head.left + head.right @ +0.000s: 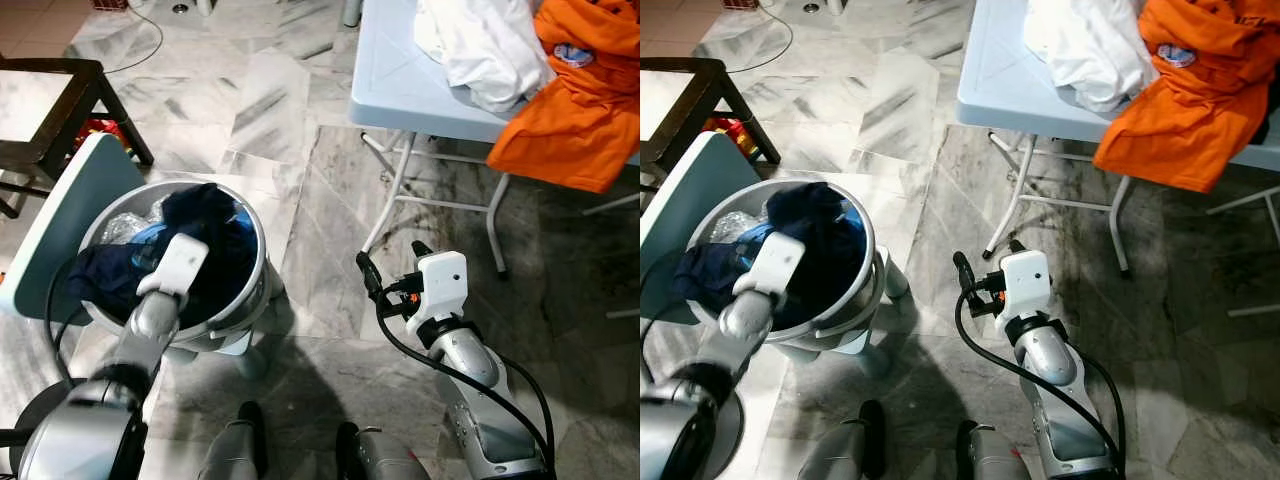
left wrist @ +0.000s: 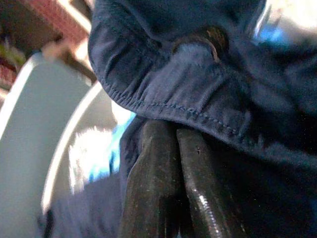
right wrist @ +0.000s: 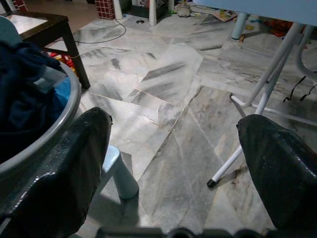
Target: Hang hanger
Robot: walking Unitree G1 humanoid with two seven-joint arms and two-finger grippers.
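While the left gripper reaches down into the grey laundry basket, its two black fingers are pressed together against the hem of a dark navy garment. Whether any cloth is actually pinched between them cannot be told; the fold lies just over the fingertips. No hanger can be made out in any view, so the task's own thing is either buried in the basket or elsewhere.

The likely trouble is a wrong or tangled pick. If the fingers lift here, they may drag up the navy garment alone, or pull it together with the bright blue cloth and the crinkled clear plastic packed beside it in the basket. A loose hold on a hem could also slip as the arm rises.

The right gripper hangs beside the basket over the marble floor, its fingers spread wide and holding nothing.

Beyond the basket, farther from the robot, stands a pale blue folding table on white metal legs, carrying a white garment and an orange shirt that droops over the table's edge. On the basket's other side are a dark wooden side table and a pale teal panel leaning just against the basket rim. The folding table's splayed legs stand in the way of any step forward on the right gripper's side.
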